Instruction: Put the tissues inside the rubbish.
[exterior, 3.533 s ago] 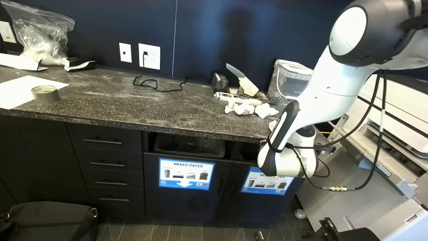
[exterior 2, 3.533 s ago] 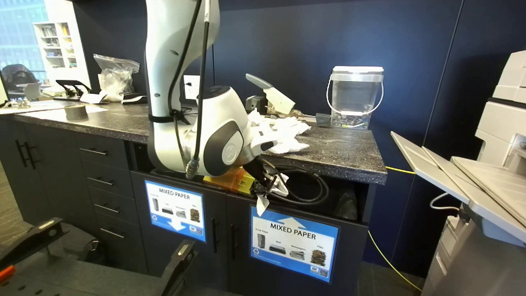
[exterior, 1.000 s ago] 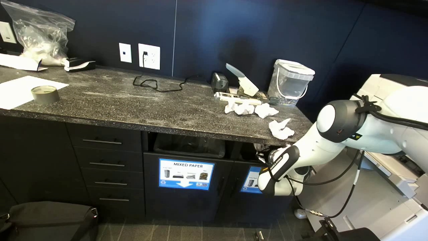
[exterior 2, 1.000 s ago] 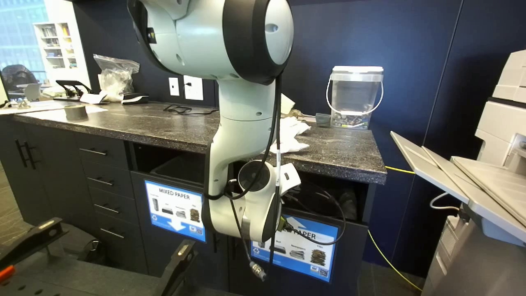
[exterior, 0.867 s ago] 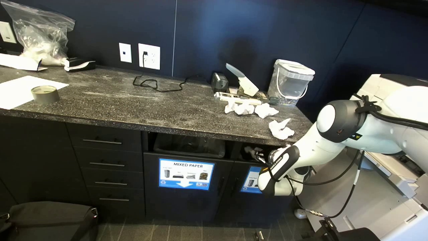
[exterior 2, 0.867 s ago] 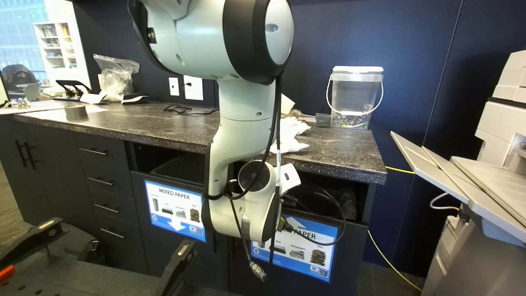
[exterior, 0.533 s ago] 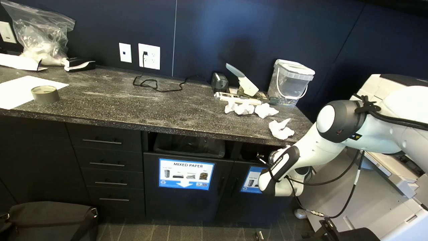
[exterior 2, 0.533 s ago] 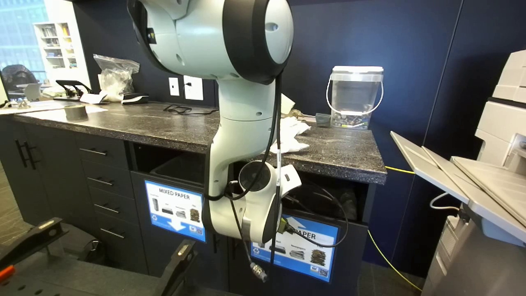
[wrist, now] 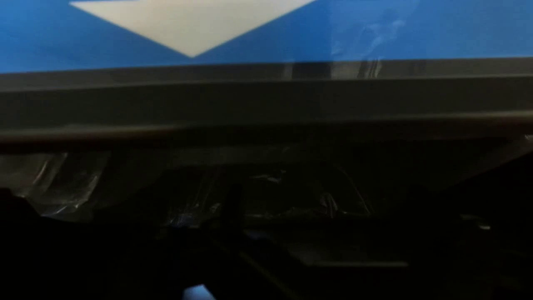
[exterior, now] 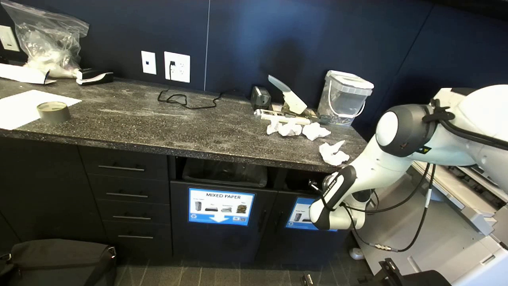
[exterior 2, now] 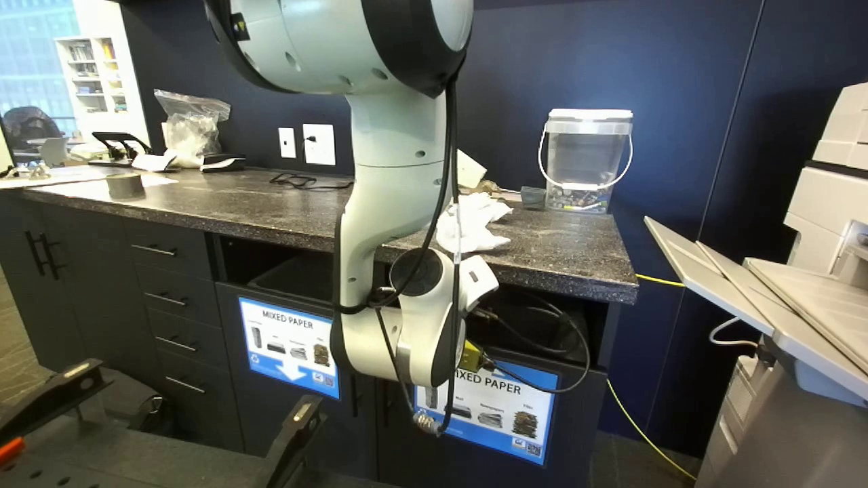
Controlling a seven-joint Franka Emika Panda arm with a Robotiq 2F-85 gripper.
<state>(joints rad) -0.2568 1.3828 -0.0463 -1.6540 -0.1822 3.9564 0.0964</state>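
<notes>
Several crumpled white tissues lie on the counter: one tissue near its front edge, others such as this tissue further back. In an exterior view the arm partly covers the white tissues. Below the counter, the rubbish opening on the right is dark inside. Crinkled liner of the rubbish shows in the wrist view. My gripper is at this opening, its dark fingers faintly outlined and wide apart. No tissue shows between them. Most of the gripper is hidden behind the arm in both exterior views.
The counter's edge overhangs the openings. A blue-and-white sign is on the door beneath. On top stand a lidded clear bucket, a black box and a tape roll. A printer is close to the arm's right.
The fingers have opened. A tissue seen at the right opening about a second ago has gone from the gripper and from sight. Since then the arm has risen slightly.
</notes>
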